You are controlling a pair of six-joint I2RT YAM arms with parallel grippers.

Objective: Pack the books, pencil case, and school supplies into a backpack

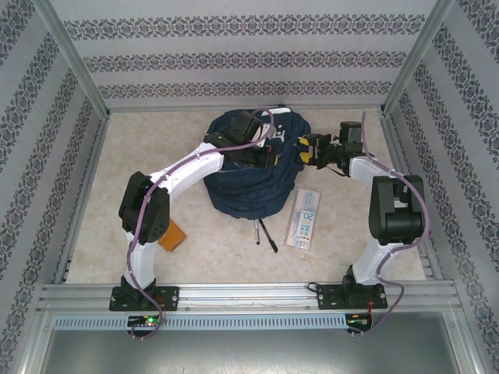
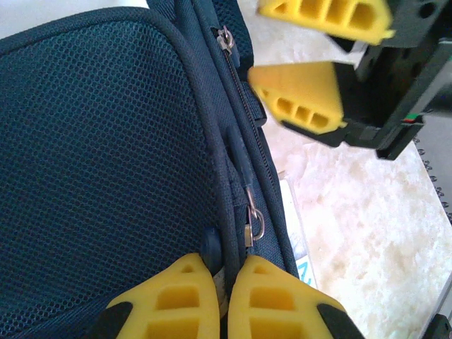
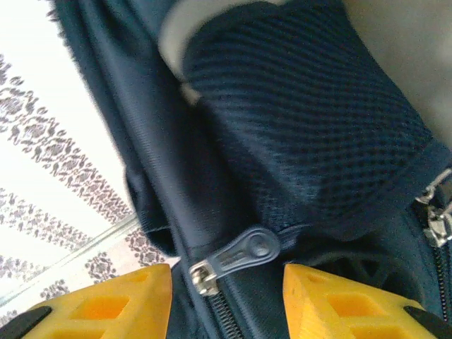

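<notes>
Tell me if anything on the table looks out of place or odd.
Nothing spilled or damaged. The small orange-brown booklet lies askew, partly hidden under the left arm, apart from the pale pencil case and black pens.

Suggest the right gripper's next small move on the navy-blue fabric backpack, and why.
Probably close the right gripper on the dark zipper pull tab: the tab sits at the tips between its open jaws, while the left gripper pinches the seam of the navy-blue fabric backpack.

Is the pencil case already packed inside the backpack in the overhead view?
No, the pencil case lies flat on the table, just outside the backpack.
</notes>
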